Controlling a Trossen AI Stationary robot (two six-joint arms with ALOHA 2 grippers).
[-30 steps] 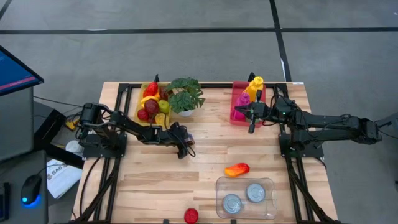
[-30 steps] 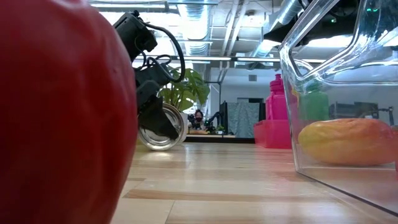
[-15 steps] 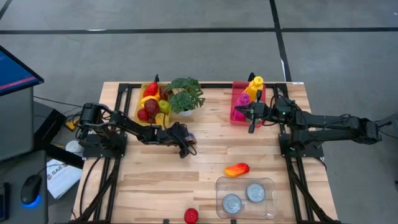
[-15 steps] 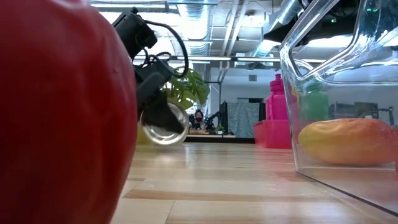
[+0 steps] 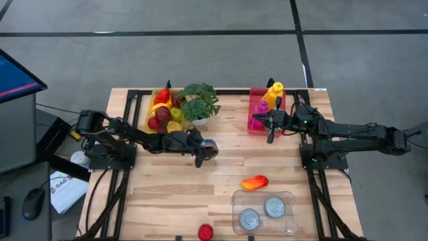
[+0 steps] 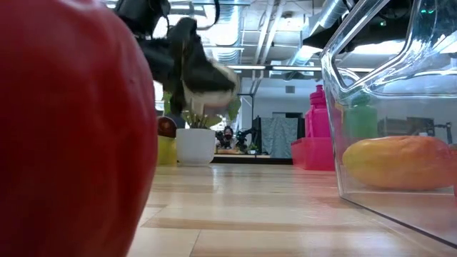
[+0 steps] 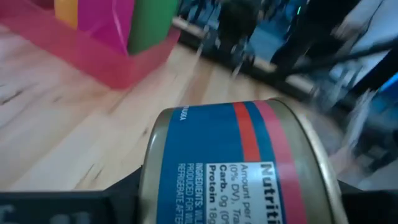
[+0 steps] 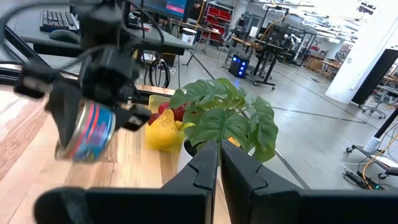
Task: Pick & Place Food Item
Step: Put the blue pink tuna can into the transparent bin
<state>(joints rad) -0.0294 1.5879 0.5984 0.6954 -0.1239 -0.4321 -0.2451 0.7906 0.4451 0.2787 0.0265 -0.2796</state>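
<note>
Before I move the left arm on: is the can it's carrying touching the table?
Apart. In the low view the can hangs in the left gripper well above the table, the background showing beneath it.

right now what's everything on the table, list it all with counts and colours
blue-labelled tin can: 1, blue with a red stripe, held above the table's middle in the left hand
round silver tin cans: 2, silver, inside the clear tub
clear plastic tub: 1, transparent, near edge, right of centre
orange-red plastic fruit: 1, orange and red, on the wood just behind the tub
small round red item: 1, red, near edge, left of the tub
yellow tray of plastic fruit: 1, yellow with red, yellow and green pieces, far left
green leafy plant in a white pot: 1, beside the fruit tray
pink bin of bottles: 1, pink with a yellow bottle, far right
left hand: 1, dark, shut on the can
right hand: 1, dark, shut, by the pink bin
</note>
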